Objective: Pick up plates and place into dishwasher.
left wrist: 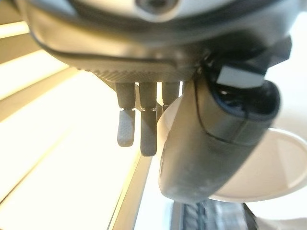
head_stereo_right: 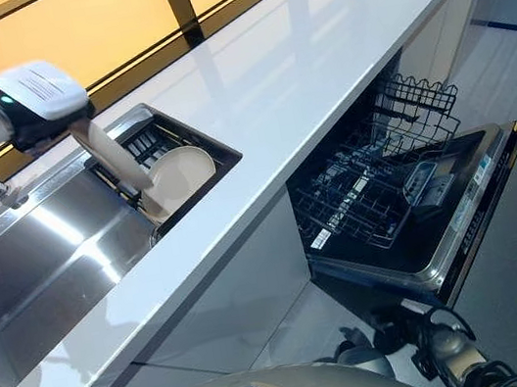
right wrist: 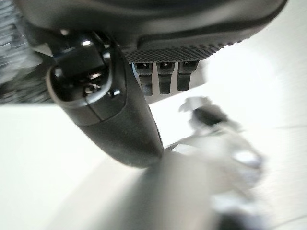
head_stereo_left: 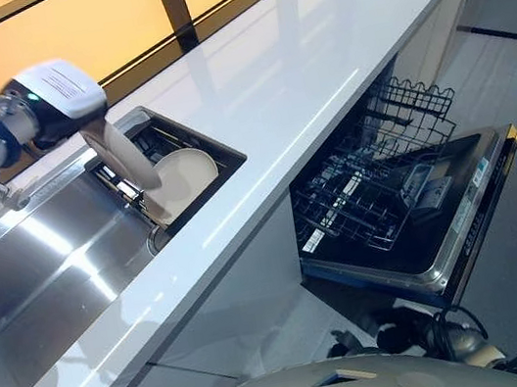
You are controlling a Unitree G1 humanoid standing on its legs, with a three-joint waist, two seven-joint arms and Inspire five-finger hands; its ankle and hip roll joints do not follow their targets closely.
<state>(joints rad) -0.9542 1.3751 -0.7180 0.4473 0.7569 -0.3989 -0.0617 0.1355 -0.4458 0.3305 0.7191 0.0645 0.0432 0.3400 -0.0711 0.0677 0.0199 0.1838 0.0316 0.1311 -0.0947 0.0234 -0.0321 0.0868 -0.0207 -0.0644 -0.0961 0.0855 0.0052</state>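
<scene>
White and glossy, the long countertop (head_stereo_left: 315,55) is running past a stainless steel sink (head_stereo_left: 45,279) as we are looking down at the kitchen from above. At the sink's far end, a dark dish rack (head_stereo_left: 186,146) is holding a cream plate (head_stereo_left: 182,178), which is leaning upright in the rack's slots. We are seeing our left hand (head_stereo_left: 124,161) reaching out from its white-capped wrist above that rack, a second pale plate hanging down from its grip; in the left wrist view the fingers (left wrist: 139,124) are hanging straight beside the thumb, with the plate's rim (left wrist: 273,167) showing just beyond, and the hand is clamped on the second plate. Below the counter and well to the right of the sink, the dishwasher door (head_stereo_left: 461,219) is hanging open and its lower wire rack (head_stereo_left: 367,190) is pulled out over it. Our right hand (right wrist: 158,79) is appearing in the right wrist view, its short dark fingers hanging loose beside the thumb and wide open, above a blurred pale floor.
</scene>
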